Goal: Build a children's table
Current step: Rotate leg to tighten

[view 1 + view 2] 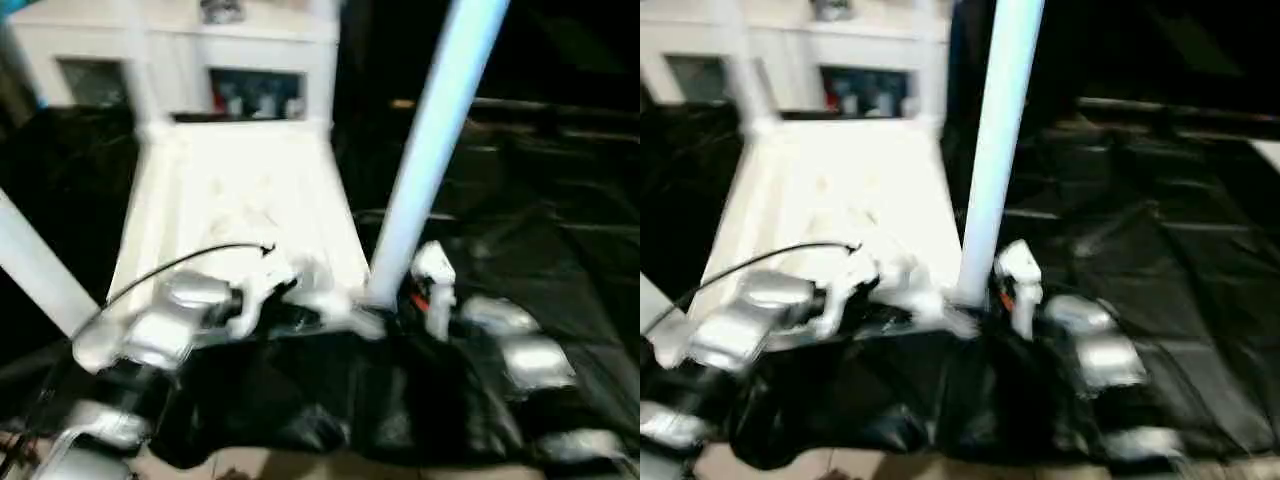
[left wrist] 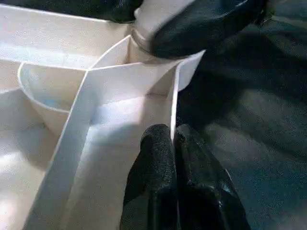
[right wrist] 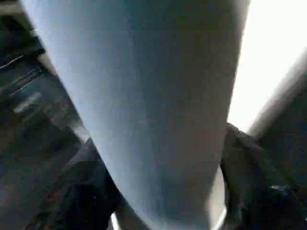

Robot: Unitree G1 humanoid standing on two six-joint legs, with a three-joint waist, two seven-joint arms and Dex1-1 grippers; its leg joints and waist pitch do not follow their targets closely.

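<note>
The white tabletop (image 1: 240,200) lies upside down on black sheeting (image 1: 540,250), ribbed underside up, legs already standing at three corners. At its near edge the left gripper (image 2: 173,139) has its black fingers pressed together against the rim wall, by a round corner socket (image 2: 45,103). To the right, a fourth leg (image 1: 430,150) rises from the near right corner — the right gripper (image 1: 428,290) straddles its base, apparently clasping it, jaws well apart.
</note>
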